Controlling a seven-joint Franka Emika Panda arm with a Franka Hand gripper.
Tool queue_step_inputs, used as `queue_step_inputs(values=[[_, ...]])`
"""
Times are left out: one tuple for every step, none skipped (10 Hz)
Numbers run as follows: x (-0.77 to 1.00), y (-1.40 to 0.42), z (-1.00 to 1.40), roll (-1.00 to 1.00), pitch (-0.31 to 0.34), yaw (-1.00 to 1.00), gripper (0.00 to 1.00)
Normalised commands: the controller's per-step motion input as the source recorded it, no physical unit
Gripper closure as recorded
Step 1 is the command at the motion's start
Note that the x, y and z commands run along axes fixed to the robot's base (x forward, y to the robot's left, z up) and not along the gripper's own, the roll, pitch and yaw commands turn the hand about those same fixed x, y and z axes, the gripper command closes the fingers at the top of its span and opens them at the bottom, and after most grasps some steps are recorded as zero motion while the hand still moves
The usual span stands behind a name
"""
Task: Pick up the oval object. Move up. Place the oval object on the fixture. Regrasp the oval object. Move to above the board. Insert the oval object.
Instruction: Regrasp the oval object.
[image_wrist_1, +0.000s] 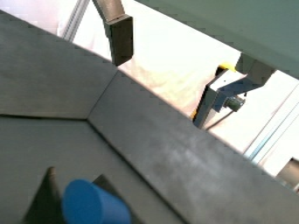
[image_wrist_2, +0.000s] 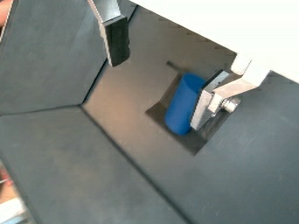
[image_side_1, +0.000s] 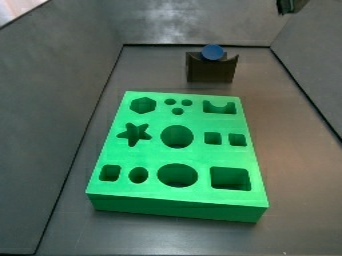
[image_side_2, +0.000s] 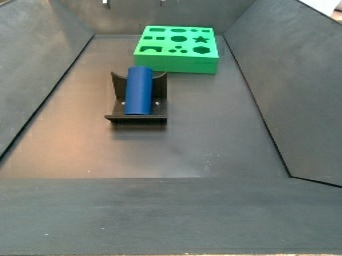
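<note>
In a side view, the large bright green rectangular board (image_side_1: 178, 150) with its many shaped cut-outs is seen near the centre, flat on the dark grey counter (image_side_1: 287, 200). Above it, toward the upper middle of the frame, the small dark notched fixture (image_side_1: 211, 69) is found, well apart from the board, and the small smooth blue oval object (image_side_1: 211, 52) is seated in its notch. In a side view from another angle, the oval object (image_side_2: 140, 88) is seen lying along the fixture (image_side_2: 136, 116) at left of centre, with the board (image_side_2: 178, 47) at the upper middle. In a wrist view, the hand (image_wrist_2: 163, 66) is shown with its silver fingers (image_wrist_2: 114, 35) spread wide apart and nothing held; the oval object (image_wrist_2: 184, 102) is seen beyond them, just beside one finger.
</note>
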Motion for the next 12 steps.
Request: queue_step_inputs(values=[[0.11,-0.05,-0.02,0.42,0.120,0.21,0.00],[0.10,-0.04,-0.01,0.25,0.084,0.21,0.00],[0.09,-0.04,-0.01,0.20,0.052,0.20,0.00],[0.04,0.07,-1.00,0.17,0.082,0.14,0.00],[0.04,0.07,-1.00,0.16,0.059,0.13,0.00],[0.05,0.06,-1.00,0.14,0.023,0.13,0.00],[0.06,0.05,-1.00,0.12,0.004,0.12,0.00],[0.07,0.05,-1.00,0.10,-0.009,0.11,0.00],[0.08,0.05,-1.00,0.08,-0.024,0.10,0.00],[0.09,0.04,-1.00,0.07,-0.044,0.08,0.00],[0.10,0.04,-1.00,0.07,-0.055,0.07,0.00],[0.11,0.03,-1.00,0.06,-0.056,0.05,0.00]])
